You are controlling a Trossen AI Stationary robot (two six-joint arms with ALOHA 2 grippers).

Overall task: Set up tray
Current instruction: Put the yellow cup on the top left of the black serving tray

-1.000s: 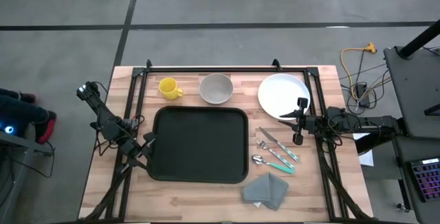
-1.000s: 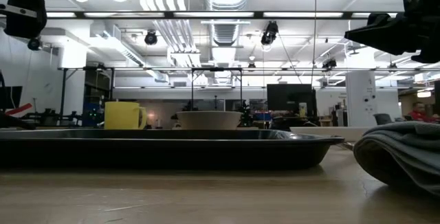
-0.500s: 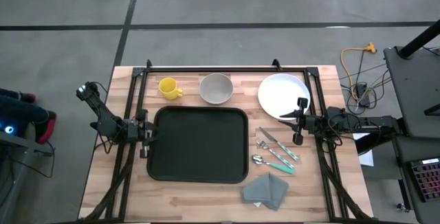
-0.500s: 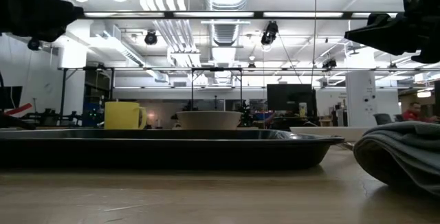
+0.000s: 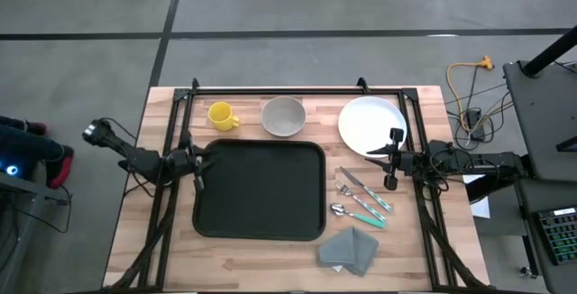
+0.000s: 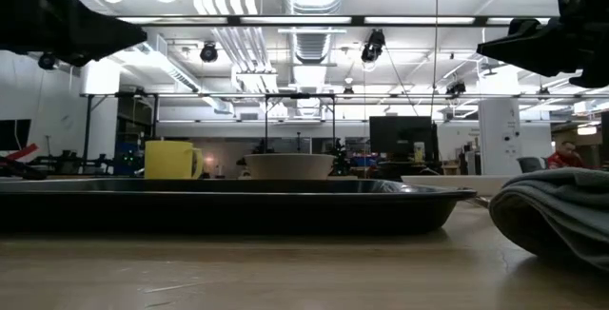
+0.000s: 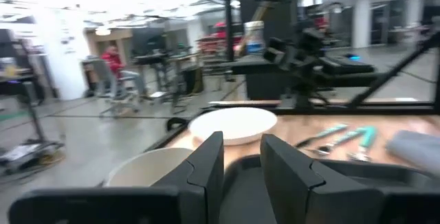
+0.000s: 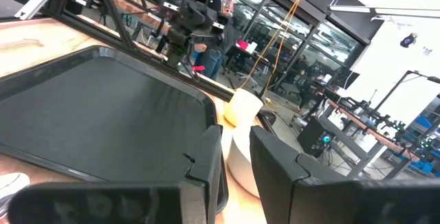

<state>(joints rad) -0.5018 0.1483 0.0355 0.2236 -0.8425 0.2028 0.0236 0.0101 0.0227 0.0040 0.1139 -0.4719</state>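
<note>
At table's left edge: left gripper (image 5: 197, 162), fingers parted, over the tray's left rim.
Centre: tray (image 5: 261, 190), flat on the table, nothing on it.
Right: right gripper (image 5: 393, 159), fingers parted, beside the plate (image 5: 370, 123).

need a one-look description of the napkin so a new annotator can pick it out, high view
Start at the black tray in the middle of the wooden table. Off the tray's near right corner, just below the teal-handled cutlery, lies the napkin. It is the only soft, folded grey cloth; everything around it is rigid.
</note>
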